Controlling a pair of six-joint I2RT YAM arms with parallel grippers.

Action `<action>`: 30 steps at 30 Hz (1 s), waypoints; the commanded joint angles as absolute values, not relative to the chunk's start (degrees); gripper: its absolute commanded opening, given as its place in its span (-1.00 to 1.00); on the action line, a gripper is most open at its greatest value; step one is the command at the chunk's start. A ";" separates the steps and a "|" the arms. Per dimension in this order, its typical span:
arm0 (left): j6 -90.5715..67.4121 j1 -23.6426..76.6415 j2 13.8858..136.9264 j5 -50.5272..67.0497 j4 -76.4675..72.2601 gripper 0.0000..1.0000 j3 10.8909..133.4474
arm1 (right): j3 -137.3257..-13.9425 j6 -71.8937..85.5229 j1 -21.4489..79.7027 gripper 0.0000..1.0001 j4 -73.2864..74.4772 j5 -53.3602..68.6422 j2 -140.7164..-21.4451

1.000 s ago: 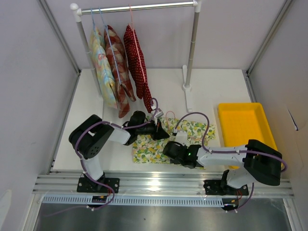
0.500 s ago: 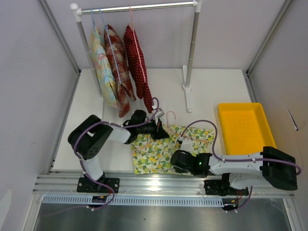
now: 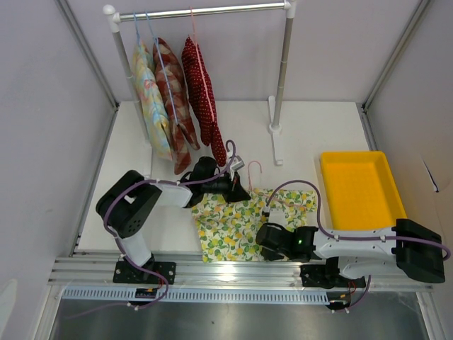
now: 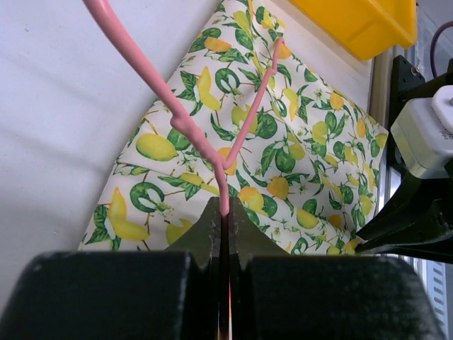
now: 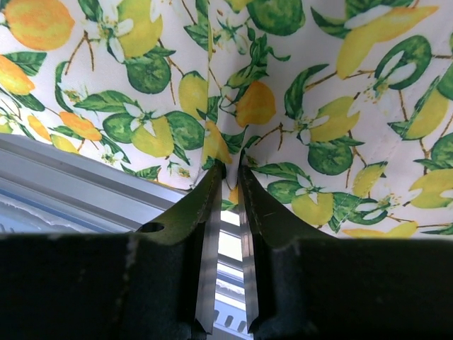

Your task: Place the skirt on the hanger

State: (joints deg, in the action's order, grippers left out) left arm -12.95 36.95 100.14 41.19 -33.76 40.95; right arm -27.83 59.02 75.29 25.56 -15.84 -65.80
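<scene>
Since the earlier frames, we see the right tool drawn back to the bottom centre, pinching the near hem of the lemon-print skirt and pulling it flatter across the worktop. At mid-frame the left tool is clenched on the pink wire hanger, which lies over the skirt's upper part; we judge the hanger not yet threaded.

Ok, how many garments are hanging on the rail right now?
3, bunched at the left end of the rail: pastel floral garment leftmost, red-and-cream patterned garment in the middle, red dotted garment rightmost. Another could hide between them.
</scene>
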 commanded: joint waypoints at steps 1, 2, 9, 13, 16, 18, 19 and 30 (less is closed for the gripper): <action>-9.58 36.47 97.56 43.59 -32.35 -1.00 44.64 | -26.28 57.31 75.67 -0.60 29.18 -13.89 -66.53; -9.75 36.56 97.99 43.77 -32.69 -1.00 44.74 | -26.28 57.22 75.67 -0.60 29.18 -13.89 -66.36; -7.47 36.39 99.32 44.30 -30.76 -1.00 46.49 | -25.49 57.57 75.32 -0.58 32.26 -13.97 -62.41; -5.63 35.95 99.84 43.76 -29.37 -1.00 48.33 | -25.31 56.69 73.57 -0.59 32.69 -13.36 -61.79; -5.89 35.68 100.37 44.38 -28.56 -1.00 49.83 | -24.53 56.16 72.43 -0.59 32.17 -12.31 -61.26; -6.15 35.77 100.63 44.56 -29.09 -1.00 50.10 | -24.61 55.81 71.98 -0.59 31.38 -11.78 -61.17; -6.15 35.77 100.72 44.47 -29.18 -1.00 49.92 | -24.78 55.64 71.90 -0.59 31.03 -11.78 -61.43; -9.48 36.39 98.09 42.72 -33.04 -1.00 47.20 | -26.10 54.75 71.90 -0.60 26.10 -9.67 -67.94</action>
State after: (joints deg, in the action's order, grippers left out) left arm -8.25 36.45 100.62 43.20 -28.18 47.55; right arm -25.71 55.33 71.88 27.81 -10.02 -66.48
